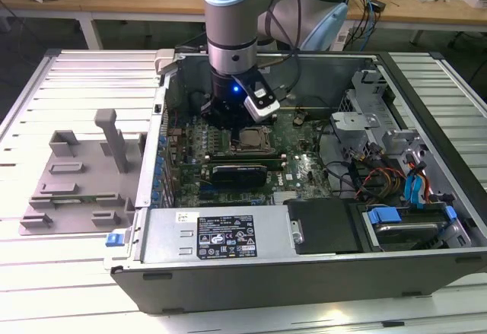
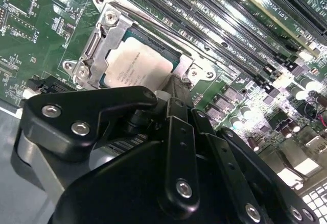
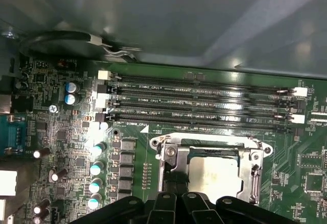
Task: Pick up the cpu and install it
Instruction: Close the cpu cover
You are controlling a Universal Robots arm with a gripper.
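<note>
The cpu (image 2: 138, 63) lies flat inside the metal socket frame (image 2: 97, 45) on the green motherboard, its silvery top showing. In the first wrist view the cpu (image 3: 217, 175) sits just below the memory slots. My gripper (image 2: 176, 90) hangs low over the socket with its black fingers pressed together and nothing between them. The fingertips (image 3: 176, 180) are at the edge of the cpu beside the frame. In the exterior view the gripper (image 1: 228, 115) is inside the open computer case, right over the socket (image 1: 249, 139).
Memory slots (image 3: 204, 106) run alongside the socket. The case walls (image 1: 163, 121) surround the gripper's fingertips. A drive cage and loose cables (image 1: 380, 159) fill the exterior view's right. A grey fixture (image 1: 76, 174) lies on the table at the exterior view's left.
</note>
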